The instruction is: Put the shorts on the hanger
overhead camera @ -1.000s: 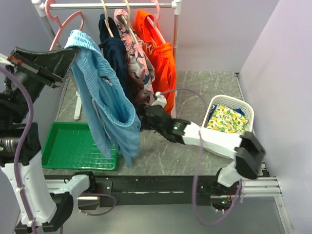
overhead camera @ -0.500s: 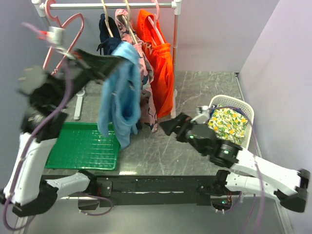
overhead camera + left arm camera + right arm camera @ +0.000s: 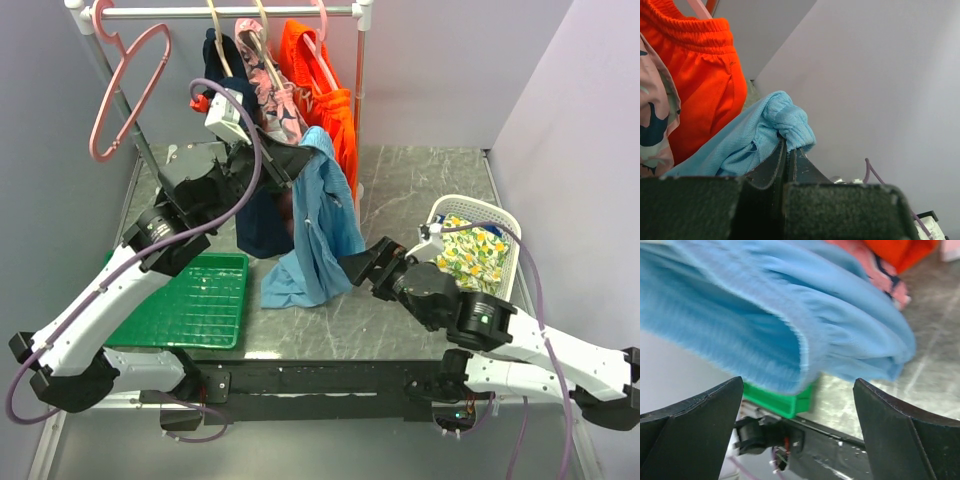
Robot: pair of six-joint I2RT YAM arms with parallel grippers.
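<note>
Left gripper point(image 3: 303, 160) is clamped tight on the blue shorts point(image 3: 318, 235), which dangle mid-frame. Right gripper point(image 3: 358, 266) sits just beside their lower edge, jaws wide apart. The bare pink hanger point(image 3: 141, 100) hangs on the rail point(image 3: 230, 11), upper left.

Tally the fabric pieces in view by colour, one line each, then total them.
light blue shorts: 1
orange shorts: 1
navy garment: 1
pink patterned garment: 1
yellow floral fabric: 1
dark blue cloth in the basket: 1
Total: 6
</note>
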